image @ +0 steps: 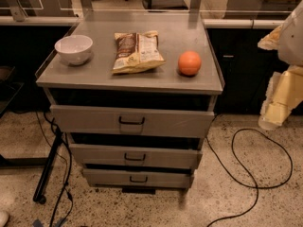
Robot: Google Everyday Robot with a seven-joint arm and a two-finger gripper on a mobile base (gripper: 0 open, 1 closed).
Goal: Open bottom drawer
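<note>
The bottom drawer (138, 178) is the lowest and narrowest-looking of three grey metal fronts on a grey cabinet (57, 79). Its small dark wire handle (138, 179) sits at the centre, and a dark gap shows above the front. My gripper (277, 108) is at the right edge of the view, pale and yellowish. It hangs above the floor, far right of and higher than the bottom drawer, touching nothing.
On the cabinet top lie a white bowl (73, 48), a chip bag (137, 52) and an orange (190, 63). The middle drawer (135, 156) and top drawer (131, 121) sit above. Black cables (258, 183) loop on the floor to the right, and a black stand leg (47, 169) stands at the left.
</note>
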